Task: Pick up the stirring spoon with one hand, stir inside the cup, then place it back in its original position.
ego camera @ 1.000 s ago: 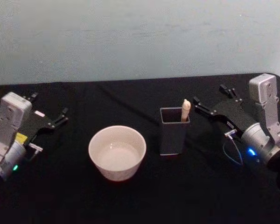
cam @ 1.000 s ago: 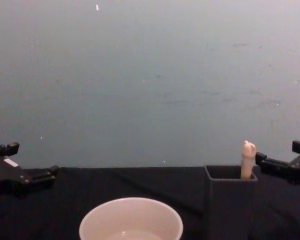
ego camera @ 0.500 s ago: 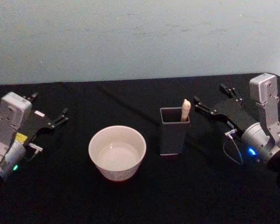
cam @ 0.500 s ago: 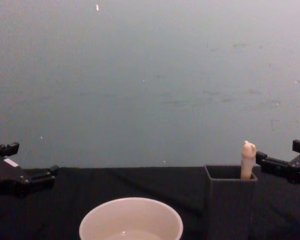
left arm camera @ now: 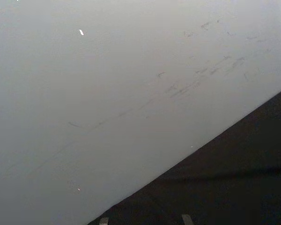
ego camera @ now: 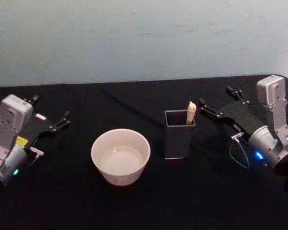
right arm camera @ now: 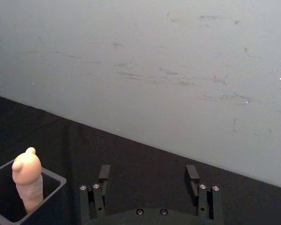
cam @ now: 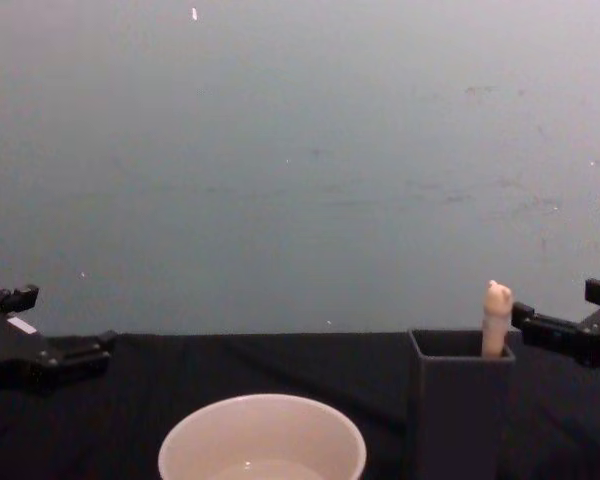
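The stirring spoon (ego camera: 190, 113) stands upright in a dark grey square holder (ego camera: 178, 135), only its pale peach bear-topped handle (cam: 496, 320) showing above the rim; in the right wrist view the spoon handle (right arm camera: 29, 180) rises from the holder's corner. The cream cup (ego camera: 120, 156) sits left of the holder, its rim (cam: 262, 435) low in the chest view. My right gripper (ego camera: 220, 100) is open, hovering just right of the spoon and apart from it. My left gripper (ego camera: 50, 111) is open at the far left, away from the cup.
A black cloth (ego camera: 149, 201) covers the table, and a pale wall (ego camera: 144, 38) stands behind its far edge. A blue-lit cable loop (ego camera: 240, 155) hangs under my right wrist. Free cloth lies in front of the cup and holder.
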